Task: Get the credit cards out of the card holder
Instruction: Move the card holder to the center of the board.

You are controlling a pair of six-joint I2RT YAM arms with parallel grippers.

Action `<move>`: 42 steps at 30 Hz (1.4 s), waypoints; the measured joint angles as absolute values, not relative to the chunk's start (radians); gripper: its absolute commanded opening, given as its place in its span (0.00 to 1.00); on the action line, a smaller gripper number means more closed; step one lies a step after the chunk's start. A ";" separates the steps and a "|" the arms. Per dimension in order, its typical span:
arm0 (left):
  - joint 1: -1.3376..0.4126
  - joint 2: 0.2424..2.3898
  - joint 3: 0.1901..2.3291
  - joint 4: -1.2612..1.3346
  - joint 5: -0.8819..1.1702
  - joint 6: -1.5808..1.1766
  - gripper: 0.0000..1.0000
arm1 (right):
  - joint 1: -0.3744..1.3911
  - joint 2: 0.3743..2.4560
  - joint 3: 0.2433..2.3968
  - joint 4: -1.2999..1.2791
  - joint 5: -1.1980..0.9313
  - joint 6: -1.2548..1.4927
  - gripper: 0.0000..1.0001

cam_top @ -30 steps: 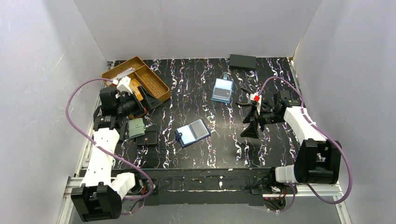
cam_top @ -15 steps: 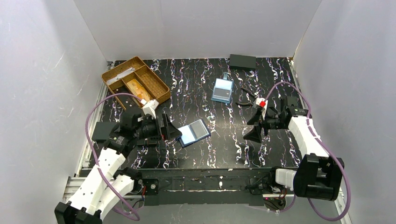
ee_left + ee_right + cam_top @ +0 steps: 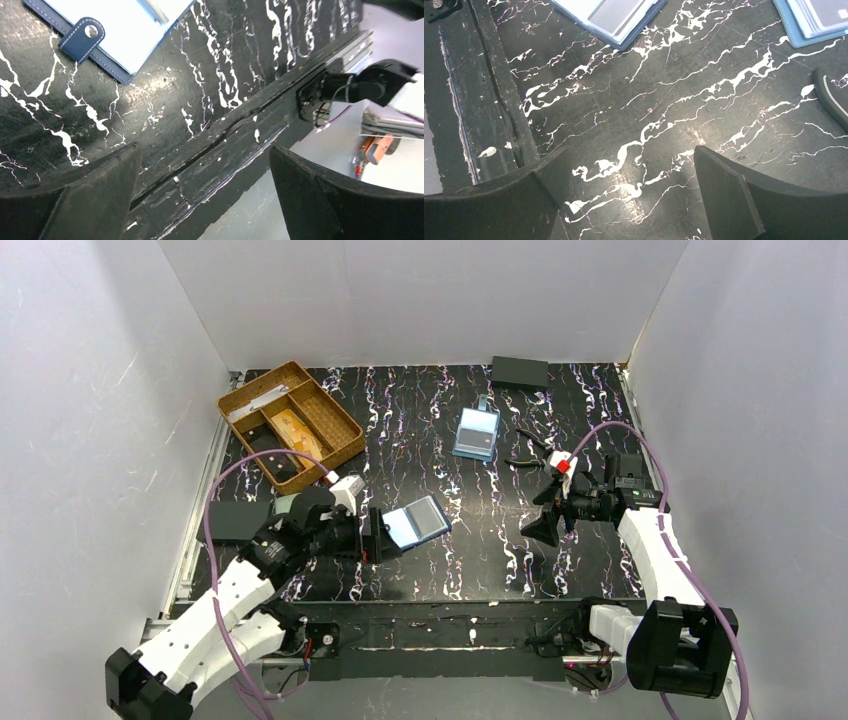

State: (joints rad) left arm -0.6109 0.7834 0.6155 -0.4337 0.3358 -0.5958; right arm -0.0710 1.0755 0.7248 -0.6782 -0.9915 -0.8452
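The card holder (image 3: 417, 523) lies open on the black marbled table, navy outside and light blue inside, with a grey panel in its right half. In the left wrist view its snap tab (image 3: 82, 37) points at my left gripper (image 3: 204, 149), which hangs open and empty. From above, the left gripper (image 3: 376, 536) sits right at the holder's left edge. My right gripper (image 3: 543, 527) hovers open over bare table, well right of the holder (image 3: 609, 17). A long orange-yellow item lies in the wooden tray.
The wooden tray (image 3: 335, 418) stands at the back left. A light blue clear case (image 3: 476, 433) lies at the centre back, with a black tool (image 3: 527, 452) beside it. Flat black rectangles lie at the back (image 3: 519, 371) and far left (image 3: 233, 520). The table's front edge (image 3: 240, 135) is close under the left gripper.
My left arm has swung from the wooden tray down to the card holder's left edge. The right gripper has stayed nearly in place. Both stay open.
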 measured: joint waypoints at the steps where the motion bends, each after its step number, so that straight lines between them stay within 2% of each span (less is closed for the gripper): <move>1: -0.625 0.797 0.616 -0.434 0.324 -0.596 0.98 | -0.071 1.074 0.722 -0.672 -0.989 -0.840 0.98; 16: -0.691 1.159 0.703 -0.365 0.179 -0.595 0.98 | -0.072 1.080 0.705 -0.644 -0.978 -0.818 0.98; 23: -0.654 1.300 0.731 -0.186 0.236 -0.671 0.85 | -0.072 1.087 0.705 -0.636 -0.982 -0.815 0.98; 29: -0.630 1.412 0.731 -0.014 0.297 -0.788 0.81 | -0.072 1.094 0.705 -0.626 -0.982 -0.810 0.98; 35: -0.620 1.480 0.737 0.033 0.285 -0.853 0.59 | -0.072 1.115 0.705 -0.626 -0.982 -0.804 0.98; 42: -0.616 1.596 0.825 -0.006 0.258 -0.905 0.57 | -0.072 1.116 0.705 -0.625 -0.982 -0.798 0.98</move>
